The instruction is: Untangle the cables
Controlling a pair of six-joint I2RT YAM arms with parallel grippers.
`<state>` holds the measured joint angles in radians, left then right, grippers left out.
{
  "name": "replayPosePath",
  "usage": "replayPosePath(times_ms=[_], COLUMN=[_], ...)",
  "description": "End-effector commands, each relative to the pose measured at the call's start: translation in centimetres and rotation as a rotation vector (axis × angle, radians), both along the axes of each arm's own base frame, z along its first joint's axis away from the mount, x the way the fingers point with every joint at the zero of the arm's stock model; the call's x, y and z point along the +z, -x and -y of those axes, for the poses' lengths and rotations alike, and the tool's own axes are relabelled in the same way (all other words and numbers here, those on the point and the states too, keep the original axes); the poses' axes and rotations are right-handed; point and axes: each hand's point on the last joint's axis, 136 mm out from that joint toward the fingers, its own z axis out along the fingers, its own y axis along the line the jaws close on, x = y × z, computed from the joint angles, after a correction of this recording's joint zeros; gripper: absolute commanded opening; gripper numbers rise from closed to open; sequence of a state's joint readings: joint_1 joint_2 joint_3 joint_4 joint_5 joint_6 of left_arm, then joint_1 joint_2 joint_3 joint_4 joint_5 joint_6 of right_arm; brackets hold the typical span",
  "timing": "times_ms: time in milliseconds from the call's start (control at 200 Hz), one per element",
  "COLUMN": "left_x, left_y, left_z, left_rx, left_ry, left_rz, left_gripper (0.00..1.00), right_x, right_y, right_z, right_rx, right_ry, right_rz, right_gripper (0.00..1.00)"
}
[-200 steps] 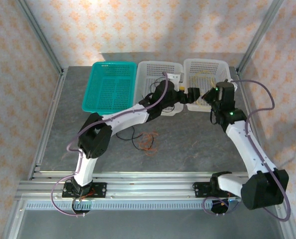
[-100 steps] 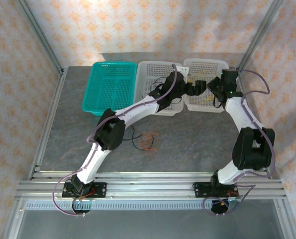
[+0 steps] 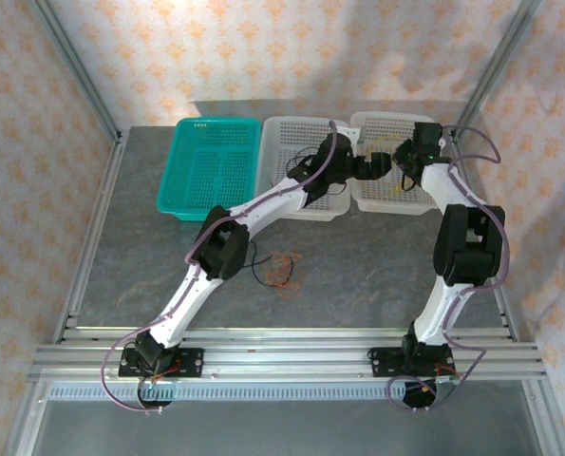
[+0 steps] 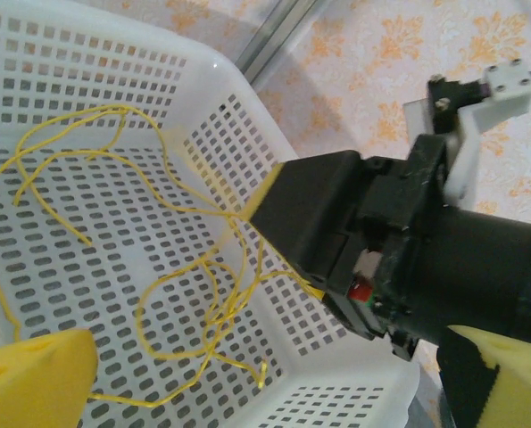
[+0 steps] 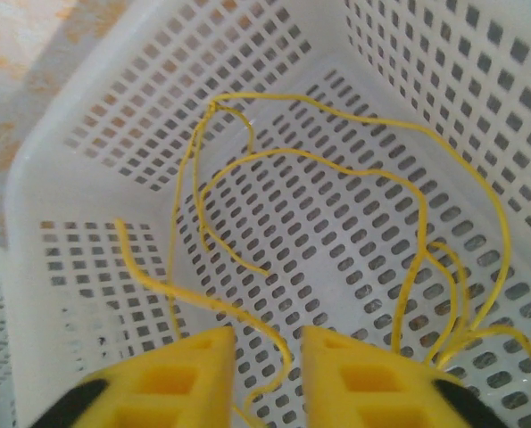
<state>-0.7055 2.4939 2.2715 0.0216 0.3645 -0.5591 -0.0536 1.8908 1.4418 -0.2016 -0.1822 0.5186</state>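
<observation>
A yellow cable (image 5: 332,167) lies in loose loops on the floor of the right white basket (image 3: 396,207). My right gripper (image 5: 267,348) hangs just above it with its jaws parted. One strand runs through the gap, touching neither of the fingers (image 5: 171,379). My left gripper (image 4: 265,392) is open wide over the same basket, beside the right gripper's black body (image 4: 327,223), with the yellow cable (image 4: 141,308) below it. On the table lie a black cable (image 3: 258,261) and an orange-brown cable (image 3: 282,269), still overlapping.
A teal basket (image 3: 173,190) stands at the back left, with a second white basket (image 3: 282,142) between it and the right one. Both arms reach across the back of the table and nearly meet above the right basket. Aluminium frame posts stand at the back corners.
The right gripper's jaws have parted and the yellow cable now lies loose between them. Both arms have stretched farther back over the white baskets.
</observation>
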Motion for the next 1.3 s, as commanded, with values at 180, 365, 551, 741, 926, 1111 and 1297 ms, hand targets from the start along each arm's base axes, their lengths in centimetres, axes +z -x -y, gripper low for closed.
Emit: replayPosePath(times_ms=[180, 365, 551, 741, 926, 1111, 1297], left_x=[1.3, 3.1, 5.8, 6.9, 5.8, 3.4, 0.0], left_y=[1.0, 2.7, 5.7, 9.5, 13.5, 17.2, 20.5], left_z=[-0.6, -1.3, -2.7, -5.8, -11.2, -17.7, -21.6], left_rx=[-0.028, -0.042, -0.04, -0.006, 0.082, 0.215, 0.286], left_ry=[-0.011, -0.029, -0.048, -0.058, -0.092, -0.095, -0.162], left_rz=[-0.013, 0.011, 0.064, 0.096, 0.105, 0.094, 0.058], left_gripper=[0.99, 0.99, 0.99, 0.99, 0.94, 0.94, 0.93], right_x=[1.4, 4.1, 7.9, 10.9, 11.3, 9.8, 5.8], right_y=[0.0, 0.7, 2.6, 6.7, 11.6, 16.3, 20.5], right_z=[0.6, 0.5, -0.1, -2.3, -6.4, -11.2, -14.8], right_rx=[-0.025, -0.016, 0.001, 0.038, 0.112, 0.183, 0.205], right_ry=[0.012, 0.025, 0.053, 0.098, 0.126, 0.127, 0.024], right_rz=[0.022, 0.072, 0.142, 0.207, 0.221, 0.183, 0.115], right_gripper=[0.57, 0.63, 0.63, 0.63, 0.61, 0.57, 0.56])
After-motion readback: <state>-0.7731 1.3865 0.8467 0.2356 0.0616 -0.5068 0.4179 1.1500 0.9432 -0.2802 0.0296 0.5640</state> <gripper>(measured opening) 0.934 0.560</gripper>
